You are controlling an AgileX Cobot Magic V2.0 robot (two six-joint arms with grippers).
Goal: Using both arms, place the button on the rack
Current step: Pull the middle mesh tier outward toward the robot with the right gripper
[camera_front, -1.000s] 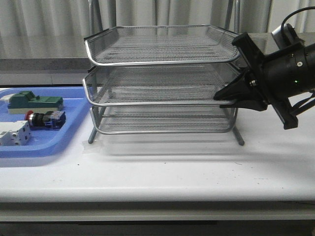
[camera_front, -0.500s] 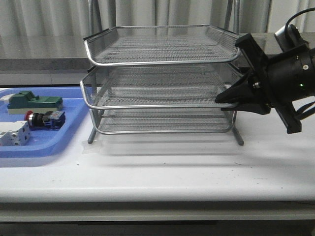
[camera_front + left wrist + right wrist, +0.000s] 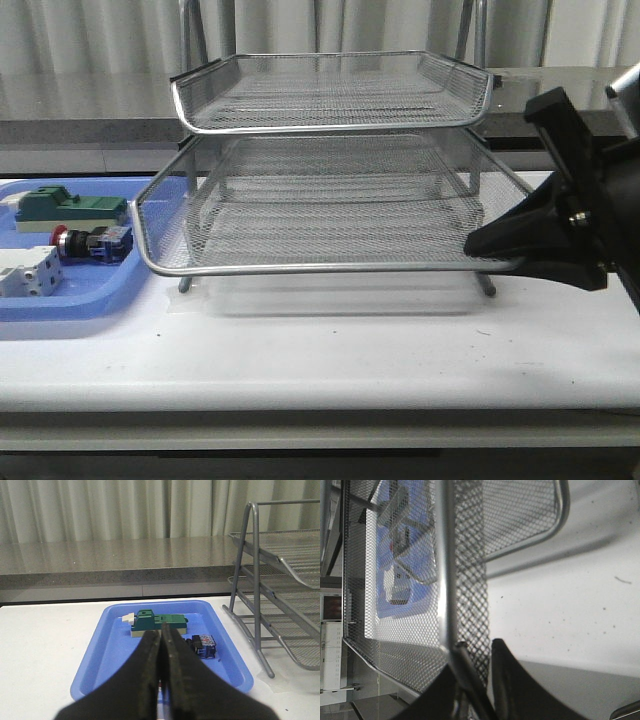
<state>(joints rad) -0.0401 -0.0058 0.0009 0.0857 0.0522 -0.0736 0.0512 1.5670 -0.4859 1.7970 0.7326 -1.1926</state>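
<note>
Soft even light; faint shadows; right wrist view blurred.

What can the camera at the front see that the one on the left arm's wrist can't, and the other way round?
Only the front view shows the right gripper clamped on the front rim of the pulled-out middle tray of the three-tier silver wire-mesh rack, plus the white-grey block.

Only the left wrist view shows the left gripper, shut and empty, above the flat blue plastic tray.

Both show the rack, the blue tray, the green-topped block and the small red-capped push-button.
</note>
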